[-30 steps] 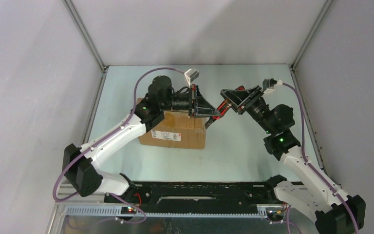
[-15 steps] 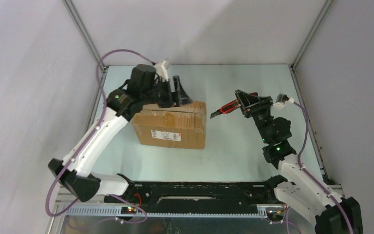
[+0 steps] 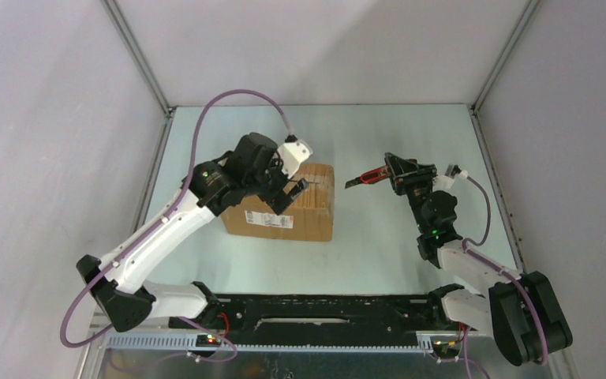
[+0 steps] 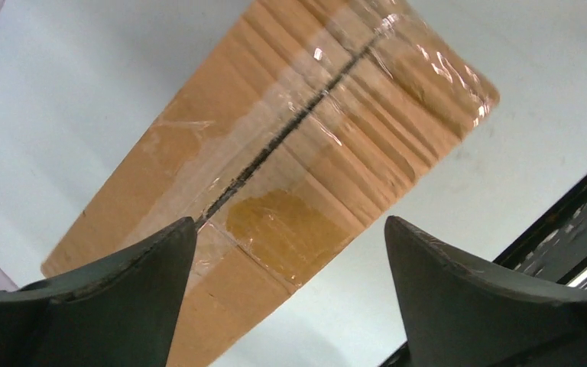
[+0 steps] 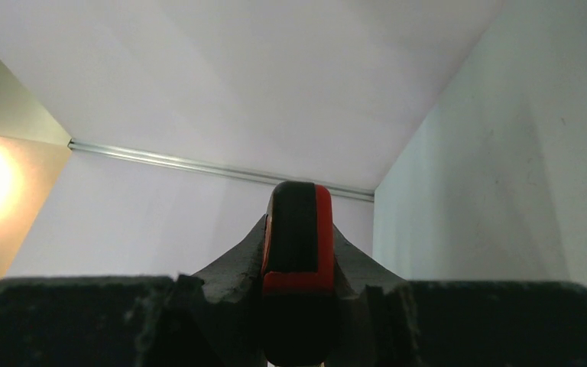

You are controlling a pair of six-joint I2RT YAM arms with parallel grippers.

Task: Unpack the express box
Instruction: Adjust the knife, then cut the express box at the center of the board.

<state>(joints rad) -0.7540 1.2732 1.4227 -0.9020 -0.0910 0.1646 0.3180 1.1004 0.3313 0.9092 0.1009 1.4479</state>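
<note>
Left claw first: it's released, both fingers spread wide, nothing between them. It hovers over the top of the express box, looking straight down the taped seam. Under the clear tape the seam shows as a dark line. I'd guess it's slit, but I can't swear it's cut the whole way along.

Right claw is clenched on a red and black box cutter. It holds the cutter up in the air off the box's right end, blade pointing back toward the box but clearly apart from it.

The box sits flat on the counter, left of middle, white label on the side facing the arm bases, flaps shut.

My read is that the cutting part is over or paused and we're at the flap-opening step. Next, the left claw needs to drop to the seam, get a fingertip under one flap edge and peel it up. The box may slide while it does that, and any tape left uncut will fight back.

Versus a second ago: the left claw was shut tight and out by the box's right end, and the cutter tip was right at that corner. Since then the left claw has opened and swung back over the top, and the right arm has pulled the cutter away. The box hasn't really budged.
</note>
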